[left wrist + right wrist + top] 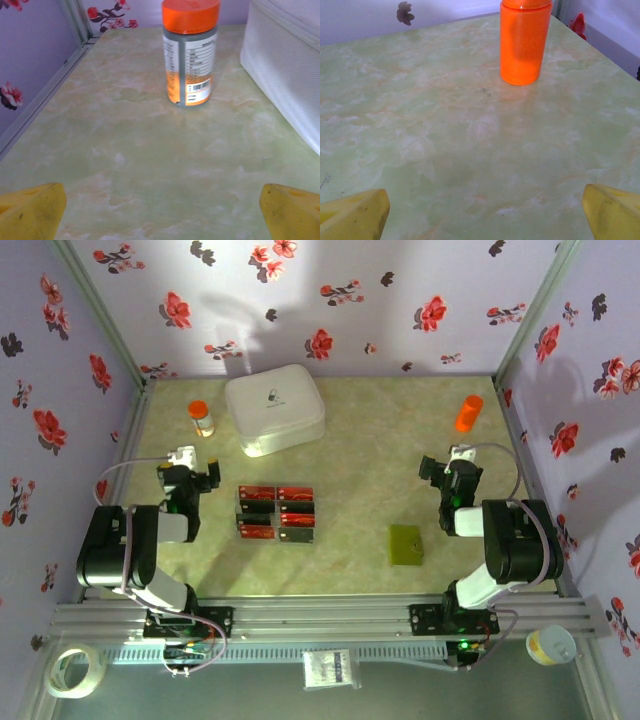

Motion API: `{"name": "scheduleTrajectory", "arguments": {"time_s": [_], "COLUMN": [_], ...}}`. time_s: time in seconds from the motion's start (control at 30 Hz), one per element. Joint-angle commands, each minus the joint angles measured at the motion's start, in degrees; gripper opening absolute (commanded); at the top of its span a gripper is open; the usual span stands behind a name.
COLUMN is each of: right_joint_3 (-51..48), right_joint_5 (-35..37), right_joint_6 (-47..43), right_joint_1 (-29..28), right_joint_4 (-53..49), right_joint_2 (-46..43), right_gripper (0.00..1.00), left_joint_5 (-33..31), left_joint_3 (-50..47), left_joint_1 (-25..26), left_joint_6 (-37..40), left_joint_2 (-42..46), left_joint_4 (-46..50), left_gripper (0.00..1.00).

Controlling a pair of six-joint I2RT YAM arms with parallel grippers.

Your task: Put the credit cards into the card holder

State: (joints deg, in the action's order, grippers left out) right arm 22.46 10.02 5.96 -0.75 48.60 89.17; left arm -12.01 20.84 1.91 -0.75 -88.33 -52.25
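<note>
Left pincer (193, 476), right pincer (449, 472) gape wide, empty. Opening step, nothing grasped. Next likely: left descends onto cards (276, 512); holder (406, 544) untouched.

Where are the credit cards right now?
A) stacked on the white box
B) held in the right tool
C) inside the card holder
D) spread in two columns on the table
D: the credit cards lie in two columns on the table, apart from the olive card holder.
</note>
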Motion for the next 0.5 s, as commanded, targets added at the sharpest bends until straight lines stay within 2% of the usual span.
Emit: {"name": "scheduleTrajectory", "arguments": {"time_s": [0.0,0.47], "right_joint_3": [0.3,0.5], "right_joint_5": [-0.6,-0.6], "right_joint_6": [-0.8,-0.6], "right_joint_1": [0.1,0.1], "right_joint_4": [1.0,0.9], "right_joint_2": [0.0,-0.3], "right_gripper": [0.99,0.99], "left_joint_5": [-1.4,-1.3], "left_joint_3": [1.3,0.8], "left_joint_1": [-1.1,-1.2], "left_joint_6": [-2.4,-2.4], "left_joint_2": [-0.3,-0.1], "left_joint_4": [0.2,-0.5], "left_gripper": [1.00,1.00]}}
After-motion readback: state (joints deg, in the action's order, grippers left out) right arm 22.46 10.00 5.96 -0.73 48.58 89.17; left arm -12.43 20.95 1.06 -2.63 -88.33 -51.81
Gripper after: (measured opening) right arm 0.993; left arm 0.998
